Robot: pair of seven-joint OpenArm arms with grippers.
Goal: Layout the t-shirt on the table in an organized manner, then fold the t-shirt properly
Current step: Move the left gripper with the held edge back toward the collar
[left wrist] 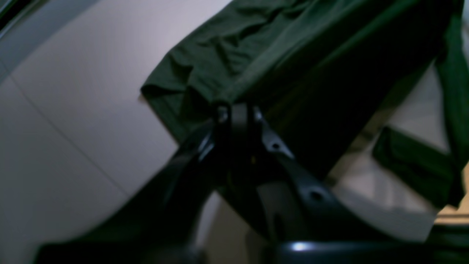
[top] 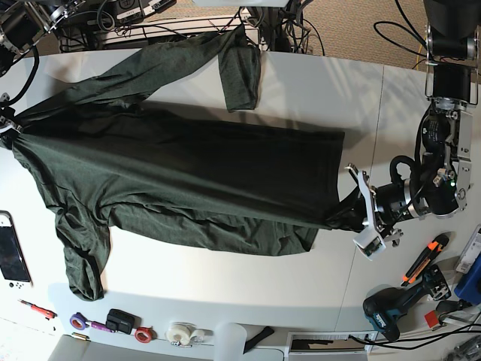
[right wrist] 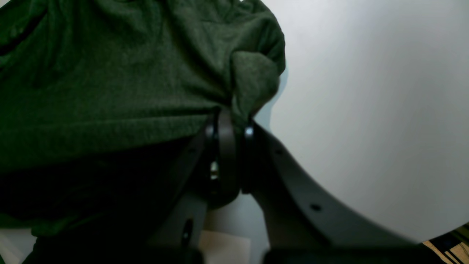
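Far left of the base view, a black smartphone lies at the table (top: 301,90) edge. Just above it the right gripper (right wrist: 231,117) is in action: the wrist view shows its jaws pinched together on a bunched fold of the t-shirt (top: 188,173), green cloth puckering right at the tips.

Moving across, the dark green t-shirt stretches wide over the middle of the white table, drawn long between the two arms. One sleeve (top: 240,71) is flopped over near the far edge, the other sleeve (top: 83,263) trails down toward the near left corner. The body is wrinkled, with a deep crease along its lower part.

Along the near edge sit small rolls of tape (top: 180,333) and a few small bits.

On to the right side: the left gripper (left wrist: 238,110) has the shirt's hem corner at its tips. The wrist picture is blurred, but the jaws stand close together with the cloth running taut from them, so it reads as a grip. Beyond it, an orange-handled tool (top: 425,256) and a power drill (top: 391,310) lie at the table's right end.
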